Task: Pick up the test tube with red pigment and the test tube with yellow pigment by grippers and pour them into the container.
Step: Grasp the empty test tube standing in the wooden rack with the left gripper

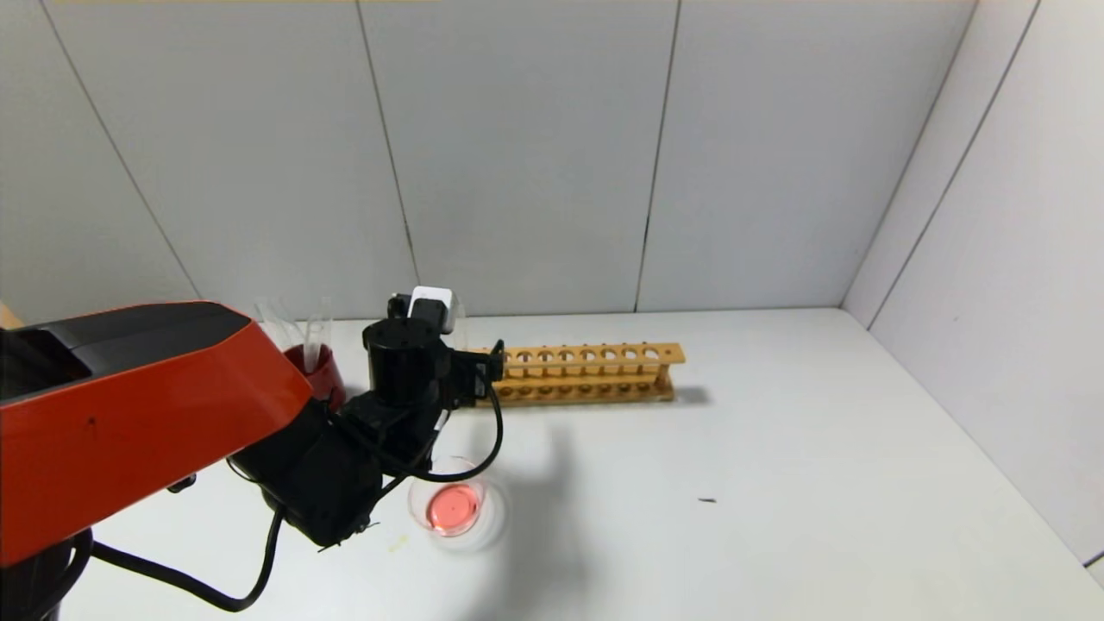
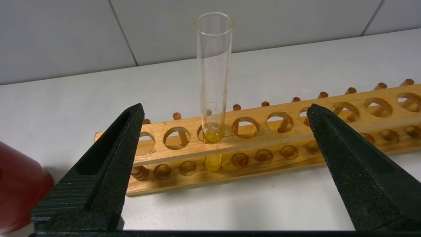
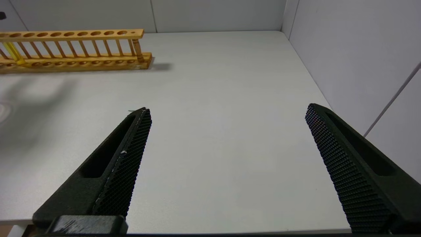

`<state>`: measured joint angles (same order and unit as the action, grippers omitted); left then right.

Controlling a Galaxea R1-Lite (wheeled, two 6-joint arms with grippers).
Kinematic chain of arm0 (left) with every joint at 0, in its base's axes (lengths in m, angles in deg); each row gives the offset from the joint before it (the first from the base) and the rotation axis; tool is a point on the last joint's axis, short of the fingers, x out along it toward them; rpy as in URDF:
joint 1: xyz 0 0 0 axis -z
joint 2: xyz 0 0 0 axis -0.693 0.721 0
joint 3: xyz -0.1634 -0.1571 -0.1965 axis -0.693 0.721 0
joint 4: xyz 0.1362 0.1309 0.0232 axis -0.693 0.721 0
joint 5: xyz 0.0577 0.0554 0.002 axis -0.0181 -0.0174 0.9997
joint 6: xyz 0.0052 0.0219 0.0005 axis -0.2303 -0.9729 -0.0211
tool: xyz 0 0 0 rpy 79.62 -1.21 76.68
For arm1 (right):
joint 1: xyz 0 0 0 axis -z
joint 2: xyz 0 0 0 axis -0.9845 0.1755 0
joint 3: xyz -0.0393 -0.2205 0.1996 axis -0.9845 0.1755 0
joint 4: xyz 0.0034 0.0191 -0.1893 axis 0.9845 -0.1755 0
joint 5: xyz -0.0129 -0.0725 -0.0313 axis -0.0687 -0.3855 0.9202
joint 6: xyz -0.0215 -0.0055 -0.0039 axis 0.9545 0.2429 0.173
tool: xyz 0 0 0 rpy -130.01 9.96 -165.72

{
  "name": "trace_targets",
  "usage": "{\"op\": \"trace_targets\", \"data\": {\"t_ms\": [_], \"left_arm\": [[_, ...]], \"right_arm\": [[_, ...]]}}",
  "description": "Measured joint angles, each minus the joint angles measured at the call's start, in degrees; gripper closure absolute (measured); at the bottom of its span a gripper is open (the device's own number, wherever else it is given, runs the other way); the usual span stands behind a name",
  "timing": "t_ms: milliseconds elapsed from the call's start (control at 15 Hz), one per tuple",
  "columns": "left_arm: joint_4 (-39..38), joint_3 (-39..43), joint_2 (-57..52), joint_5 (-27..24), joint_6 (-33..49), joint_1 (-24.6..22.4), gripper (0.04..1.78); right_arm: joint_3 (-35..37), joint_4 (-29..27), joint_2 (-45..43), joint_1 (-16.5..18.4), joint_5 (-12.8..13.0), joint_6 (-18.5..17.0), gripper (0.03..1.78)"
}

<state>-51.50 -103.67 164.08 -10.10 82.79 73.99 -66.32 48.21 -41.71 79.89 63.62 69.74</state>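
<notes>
The test tube with yellow pigment (image 2: 213,82) stands upright in a hole near one end of the wooden rack (image 2: 263,131), with yellow liquid at its bottom. My left gripper (image 2: 226,107) is open, with one jaw on each side of the tube and short of it, not touching. In the head view the left gripper (image 1: 493,362) is at the rack's left end (image 1: 586,373). The container (image 1: 454,504), a clear glass dish, holds pink-red liquid just in front of the left arm. No tube with red liquid is in view. My right gripper (image 3: 227,108) is open and empty over bare table.
A dark red cup (image 1: 317,366) with colourless clear tubes stands left of the rack and shows at the edge of the left wrist view (image 2: 19,187). The rack (image 3: 75,49) and yellow tube (image 3: 14,52) lie far from the right gripper. Walls close the back and right.
</notes>
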Motion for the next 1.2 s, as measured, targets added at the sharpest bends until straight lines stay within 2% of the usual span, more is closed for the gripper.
{"op": "trace_targets", "data": {"t_ms": [1200], "left_arm": [[0.6, -6.1, 3.5, -3.1, -0.5, -3.7, 0.08]], "right_arm": [[0.0, 0.0, 0.0, 0.0, 0.0, 0.0, 0.10]]}}
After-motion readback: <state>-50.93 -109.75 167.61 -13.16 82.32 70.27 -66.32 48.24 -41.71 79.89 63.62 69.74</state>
